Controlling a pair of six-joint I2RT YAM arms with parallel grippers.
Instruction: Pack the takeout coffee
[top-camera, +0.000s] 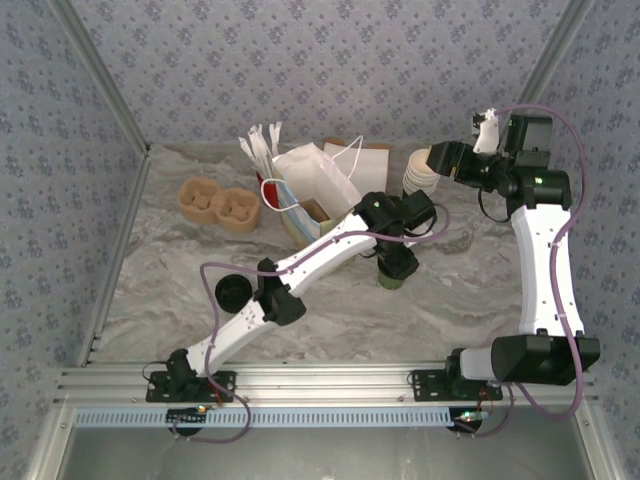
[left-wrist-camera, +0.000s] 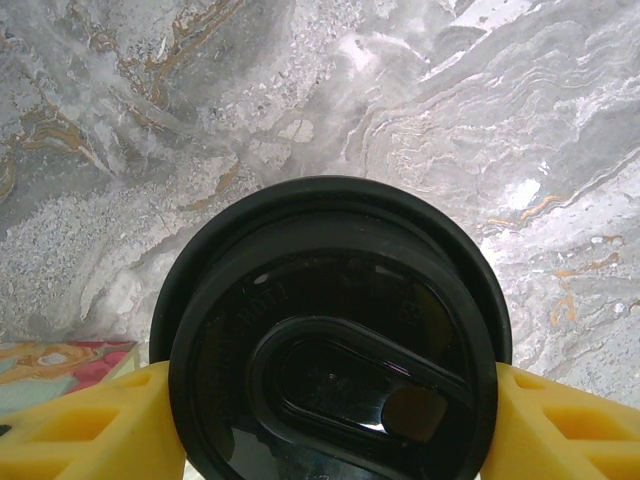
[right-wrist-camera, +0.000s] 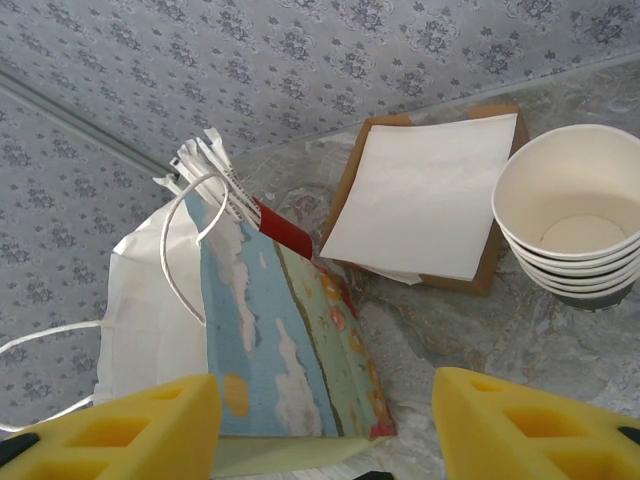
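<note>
Straddling the takeout coffee, the left tool (left-wrist-camera: 330, 432) has one yellow finger on each side of the small olive-green paper cup with its round black plastic lid (top-camera: 392, 281). In the left wrist view both fingers (left-wrist-camera: 95, 425) sit right at the lid's rim. We cannot tell whether they are pressing on the cup or only flanking it.

The cup stands upright near the middle of the grey marbled table (top-camera: 480, 300). Its long axis is vertical and in line with the tool above it, so we judge that a lift would go straight up. The left arm is plainly the nearer one.

The white paper bag with a sky-and-cloud print (top-camera: 308, 180) is near the cup, on the side towards the far edge and the left. We judge that the carry would go that way.

The right tool (right-wrist-camera: 325, 420) hangs wide and empty towards the far right corner, looking down at the bag. The stack of unlidded cups with cream insides (right-wrist-camera: 570, 210) is just beside it. A lone flat black lid (top-camera: 232, 292) lies well apart, towards the near left.
</note>
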